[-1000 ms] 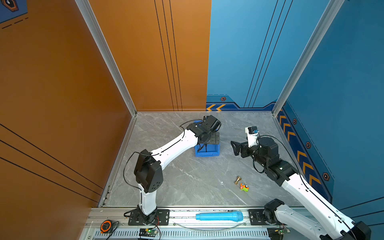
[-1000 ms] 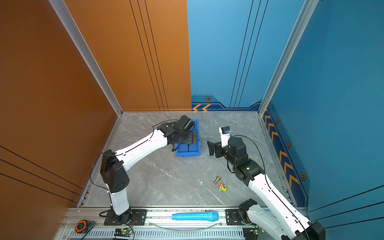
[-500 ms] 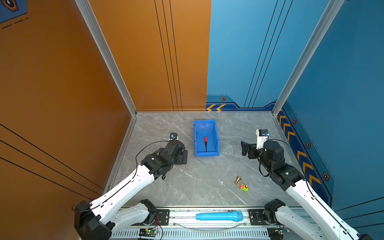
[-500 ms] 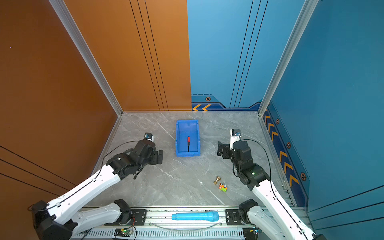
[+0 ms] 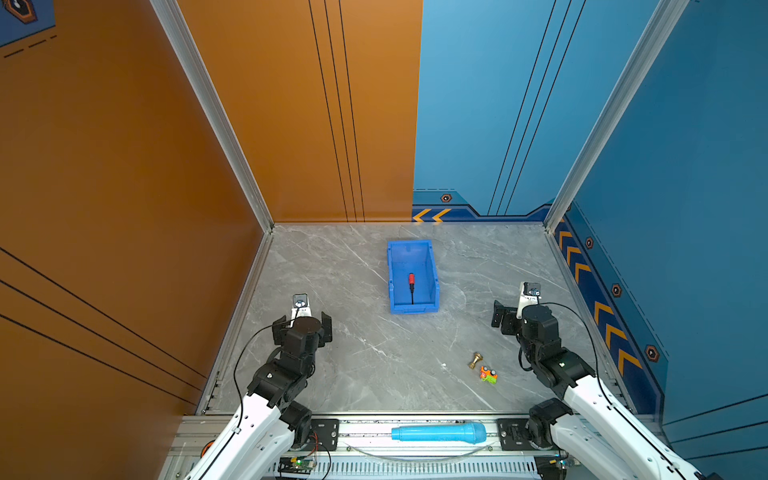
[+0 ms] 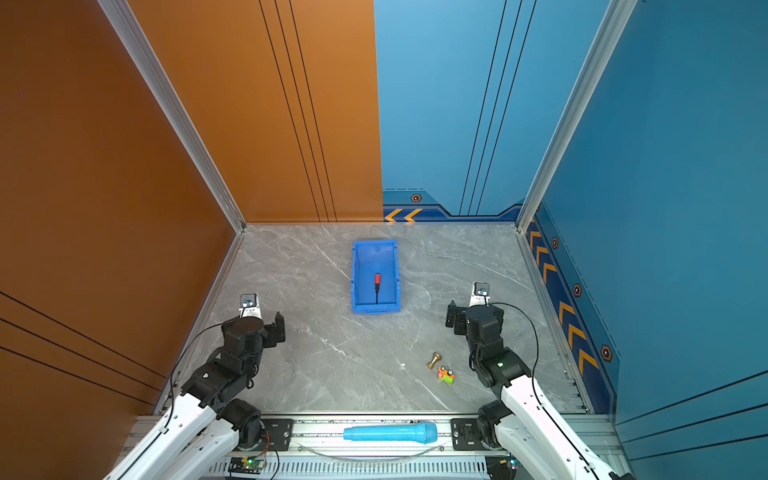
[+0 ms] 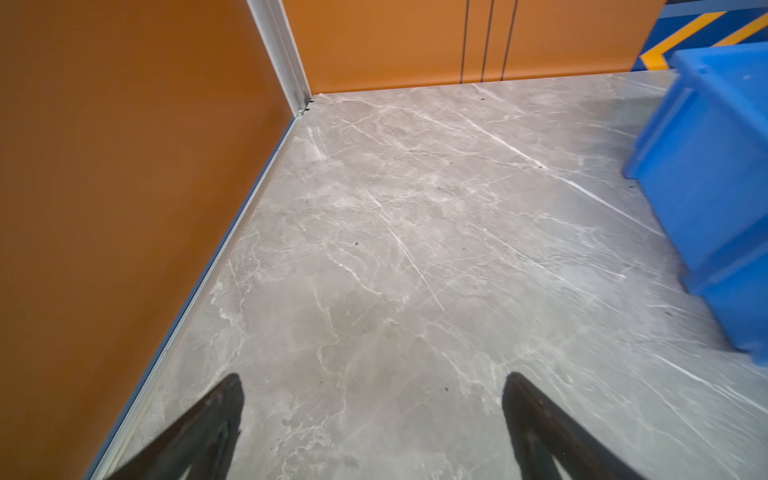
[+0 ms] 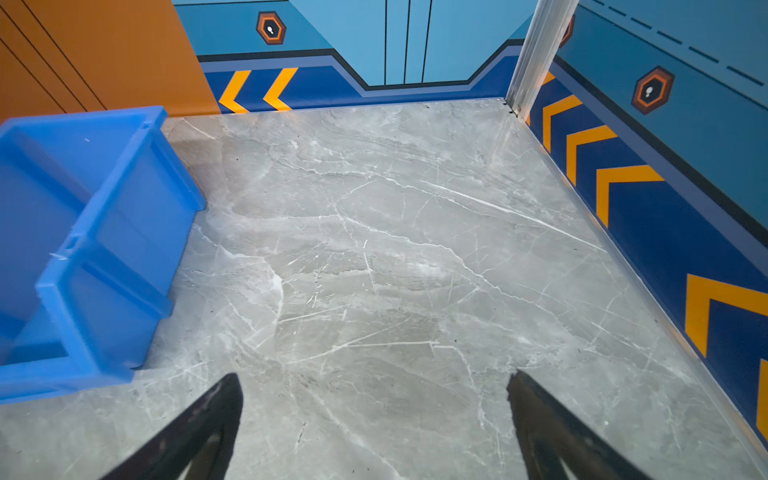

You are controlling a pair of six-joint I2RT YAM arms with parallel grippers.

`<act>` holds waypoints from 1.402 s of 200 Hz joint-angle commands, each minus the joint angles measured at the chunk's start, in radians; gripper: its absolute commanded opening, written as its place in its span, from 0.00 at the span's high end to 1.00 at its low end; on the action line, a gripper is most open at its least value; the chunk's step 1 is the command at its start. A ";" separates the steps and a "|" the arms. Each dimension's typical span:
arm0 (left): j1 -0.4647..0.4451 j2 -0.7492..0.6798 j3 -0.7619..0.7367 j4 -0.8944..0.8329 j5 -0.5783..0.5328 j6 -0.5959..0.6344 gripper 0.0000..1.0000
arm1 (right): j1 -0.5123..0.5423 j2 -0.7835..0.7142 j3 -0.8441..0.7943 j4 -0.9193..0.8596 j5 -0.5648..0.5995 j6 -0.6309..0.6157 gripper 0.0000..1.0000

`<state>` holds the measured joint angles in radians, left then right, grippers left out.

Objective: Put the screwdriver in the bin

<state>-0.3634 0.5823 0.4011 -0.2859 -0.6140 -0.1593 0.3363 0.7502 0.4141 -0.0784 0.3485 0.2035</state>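
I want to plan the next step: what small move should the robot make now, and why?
Probably none beyond parking both arms: the small red-handled screwdriver already lies inside the bright blue plastic bin, and both grippers, left and right, are open, empty and clear of it.

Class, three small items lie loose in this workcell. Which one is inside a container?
The screwdriver: it lies inside the blue bin, whereas the brass piece and the orange-green toy lie on the bare marble table.

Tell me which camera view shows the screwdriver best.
Either top view: the screwdriver lies in plain sight on the floor of the blue bin. Both wrist views show only part of the bin, not the screwdriver.
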 commanded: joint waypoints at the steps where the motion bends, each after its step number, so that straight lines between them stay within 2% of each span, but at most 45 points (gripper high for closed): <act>1: 0.065 0.040 -0.043 0.187 -0.009 0.092 0.02 | -0.038 0.056 -0.027 0.124 -0.027 -0.071 0.00; 37: 0.146 0.153 -0.072 0.301 0.026 0.096 0.02 | -0.127 0.131 -0.049 0.226 -0.114 -0.113 0.00; 71: 0.189 0.202 -0.130 0.421 0.046 0.107 0.02 | -0.187 0.160 -0.145 0.380 -0.132 -0.103 0.00; 103: 0.246 0.287 -0.156 0.573 0.129 0.080 0.02 | -0.199 0.225 -0.174 0.493 -0.140 -0.131 0.00; 148: 0.250 0.486 -0.135 0.763 0.168 0.100 0.02 | -0.213 0.340 -0.183 0.699 -0.142 -0.169 0.00; 207: 0.267 0.618 -0.107 0.912 0.202 0.119 0.02 | -0.229 0.583 -0.095 0.881 -0.170 -0.189 0.00; 222: 0.269 0.649 -0.098 0.941 0.206 0.122 0.02 | -0.233 0.634 -0.050 0.851 -0.179 -0.205 0.00; 248: 0.271 0.717 -0.071 0.996 0.205 0.131 0.02 | -0.254 0.727 -0.061 0.970 -0.188 -0.198 0.00; 280: 0.271 0.798 -0.036 1.055 0.248 0.156 0.02 | -0.259 0.748 -0.067 0.994 -0.193 -0.195 0.00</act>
<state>-0.0982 1.3361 0.3275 0.6888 -0.4129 -0.0357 0.0845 1.4864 0.3485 0.8391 0.1776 0.0174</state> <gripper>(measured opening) 0.980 0.999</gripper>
